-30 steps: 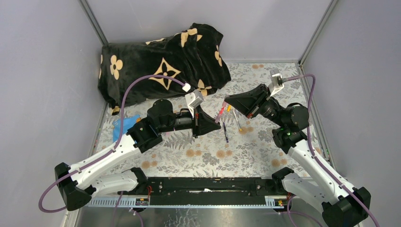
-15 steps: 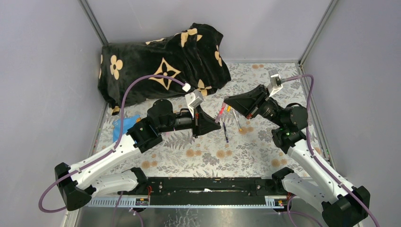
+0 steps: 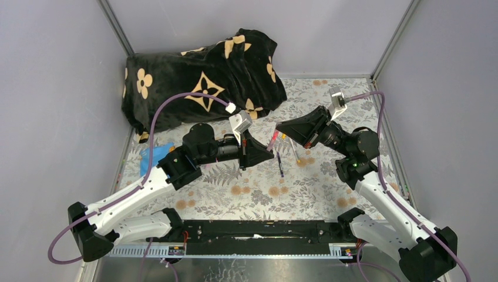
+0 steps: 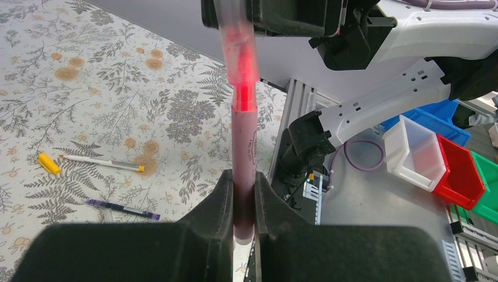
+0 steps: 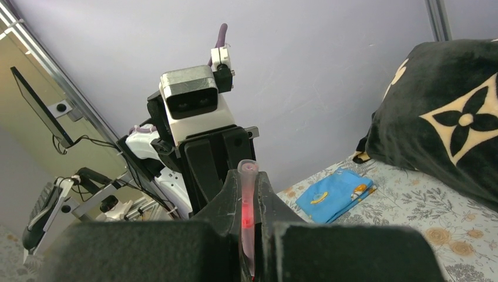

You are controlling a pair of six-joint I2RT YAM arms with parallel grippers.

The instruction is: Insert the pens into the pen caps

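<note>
My tabletop is covered edge to edge in a pale print of grey ferns and tan blossoms. At 11 o'clock, pushed into the far corner, a black blanket with beige flower shapes lies in a heap, one fold reaching toward the middle. At 9 o'clock, by the left edge, a blue flat cloth lies near the blanket's near end. Just off centre toward 3 o'clock lie a dark blue pen and a white pen, close but apart, both running roughly 12 to 6. An orange-yellow cap lies just beyond the white pen's far end, at its 12 o'clock.
</note>
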